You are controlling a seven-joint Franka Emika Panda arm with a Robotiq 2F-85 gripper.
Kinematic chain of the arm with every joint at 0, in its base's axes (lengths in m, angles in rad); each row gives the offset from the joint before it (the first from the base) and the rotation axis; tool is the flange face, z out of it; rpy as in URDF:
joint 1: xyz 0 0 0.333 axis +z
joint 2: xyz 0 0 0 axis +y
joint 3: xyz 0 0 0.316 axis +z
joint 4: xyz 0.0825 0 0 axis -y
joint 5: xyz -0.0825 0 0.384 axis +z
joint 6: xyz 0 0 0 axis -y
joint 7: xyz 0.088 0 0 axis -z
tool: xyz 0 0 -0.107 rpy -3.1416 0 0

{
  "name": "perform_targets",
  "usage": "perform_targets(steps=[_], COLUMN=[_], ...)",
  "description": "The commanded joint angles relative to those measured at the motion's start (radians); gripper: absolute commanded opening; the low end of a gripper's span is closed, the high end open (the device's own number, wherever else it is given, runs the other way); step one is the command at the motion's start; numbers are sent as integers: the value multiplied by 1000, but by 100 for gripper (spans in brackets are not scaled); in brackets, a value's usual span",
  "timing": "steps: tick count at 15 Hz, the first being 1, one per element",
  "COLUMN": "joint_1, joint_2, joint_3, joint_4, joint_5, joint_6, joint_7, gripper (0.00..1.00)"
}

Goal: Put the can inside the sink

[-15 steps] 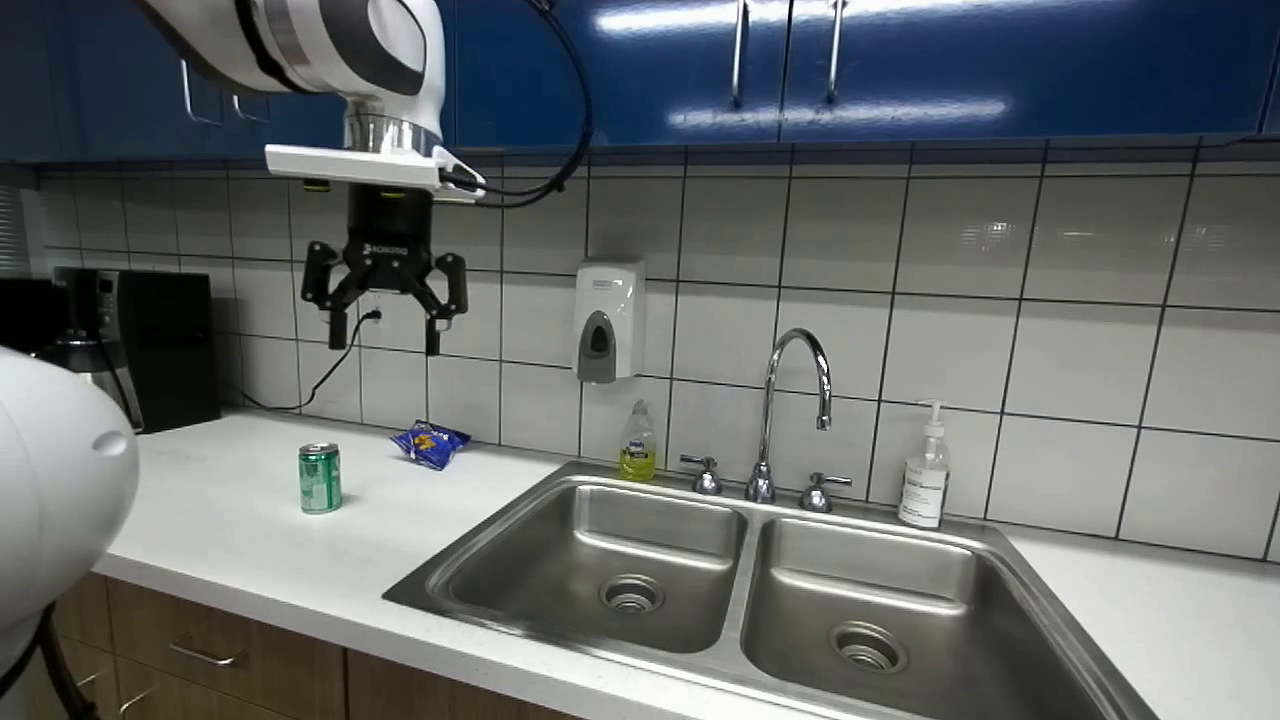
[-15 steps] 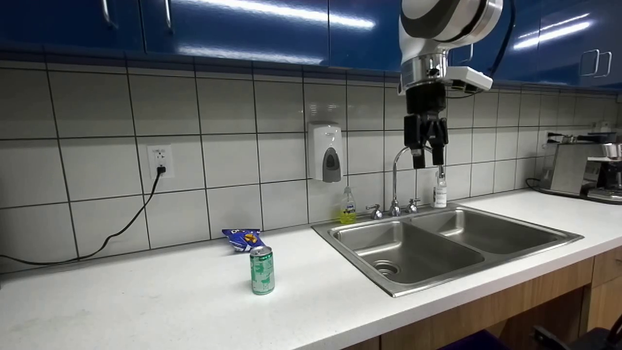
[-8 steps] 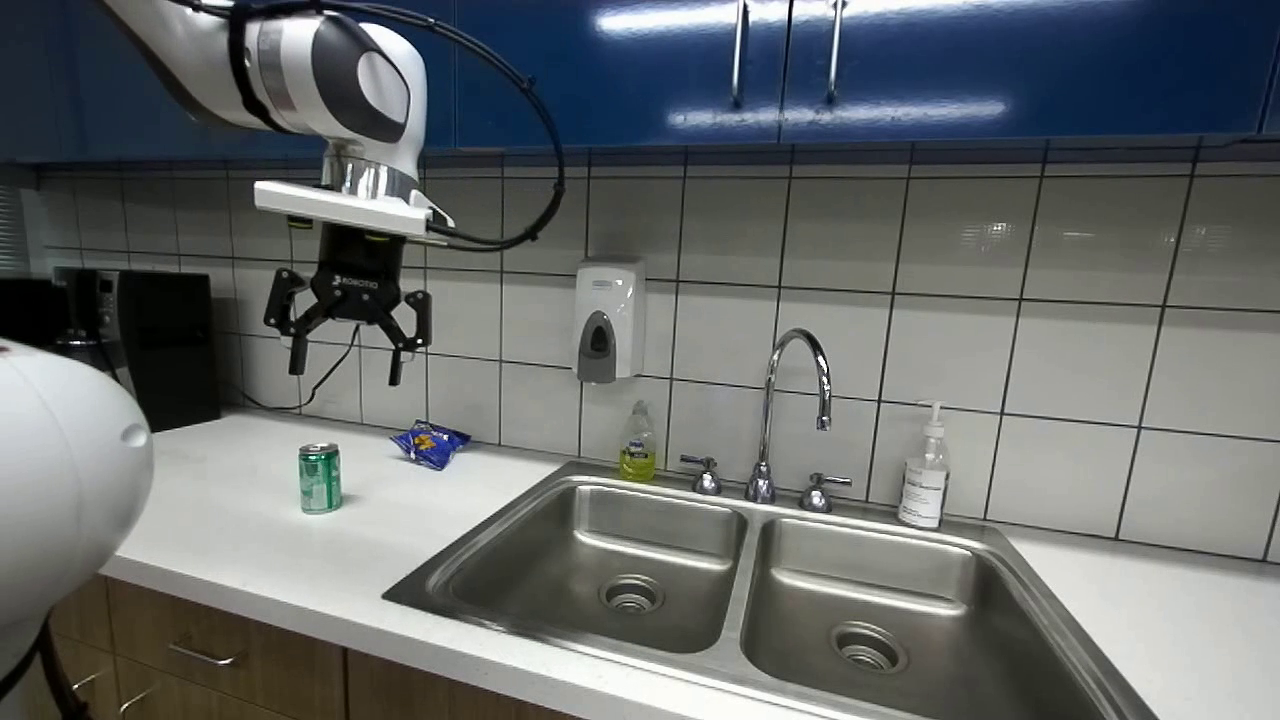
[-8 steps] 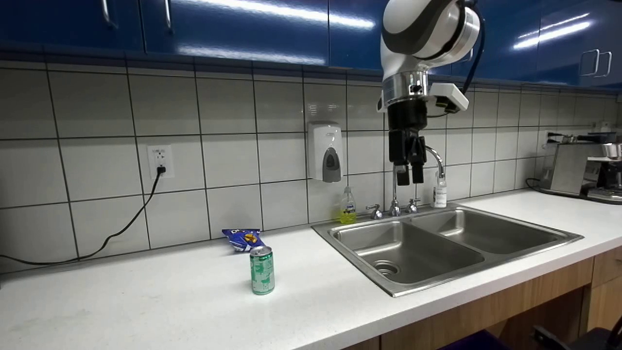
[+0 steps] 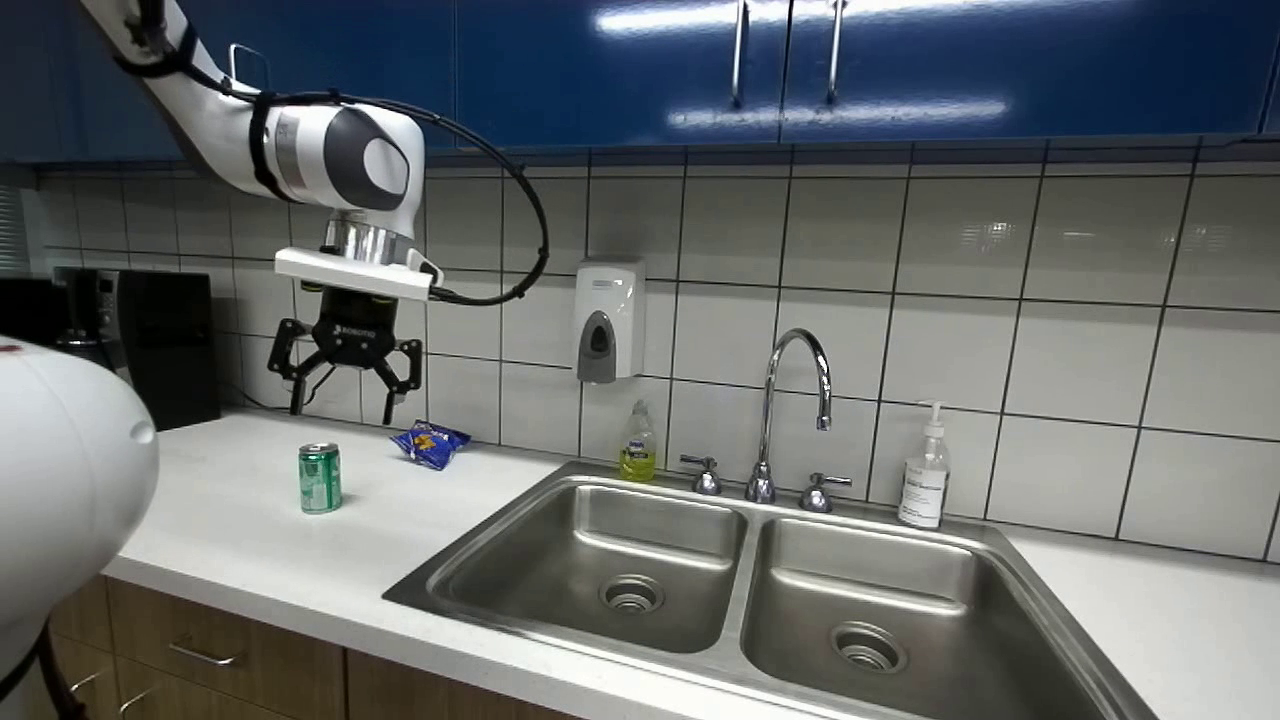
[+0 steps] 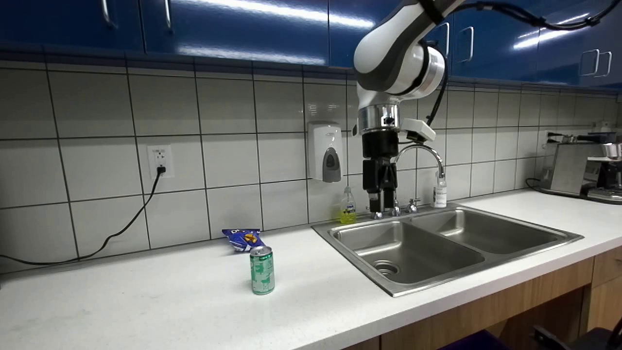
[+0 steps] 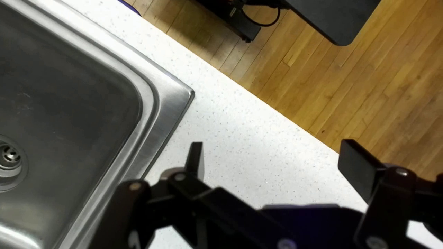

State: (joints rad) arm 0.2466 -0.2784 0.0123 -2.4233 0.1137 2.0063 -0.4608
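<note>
Gripper (image 5: 342, 405) hangs left of frame at mid-height in an exterior view, spread wide, nothing in its grasp; can (image 5: 320, 480) stands upright on counter (image 5: 230, 520) lower down, apart from it, & sink (image 5: 680, 560) takes lower ctr to right. Step prob. = reach for can, grasp not yet made. In an exterior view, gripper (image 6: 382, 201) is right of ctr, can (image 6: 262, 271) lower & left, blue packet (image 6: 243, 239) at can's upper left. Next move likely calls for going left in this frame, lining up over can, then lowering to straddle & clamp it. Can looks green w/ pale pattern, silvery top, no dents visible, print too small to read. Wrist view: fingers (image 7: 360, 169) far apart w/ counter (image 7: 256, 138) showing btwn them, sink (image 7: 173, 100) at left, no can in frame, so descent prob. too early here.
</note>
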Motion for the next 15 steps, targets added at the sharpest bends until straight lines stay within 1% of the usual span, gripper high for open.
perform_targets(steps=[1, 6, 10, 15], joint_1=[3, 16, 17, 4], joint_2=[80, 147, 212, 352], joint_3=[40, 83, 115, 142], joint_4=[47, 77, 106, 211], joint_5=[38, 82, 95, 102], joint_6=[47, 122, 192, 281], joint_7=[-37, -70, -95, -103], gripper=[100, 100, 100, 100])
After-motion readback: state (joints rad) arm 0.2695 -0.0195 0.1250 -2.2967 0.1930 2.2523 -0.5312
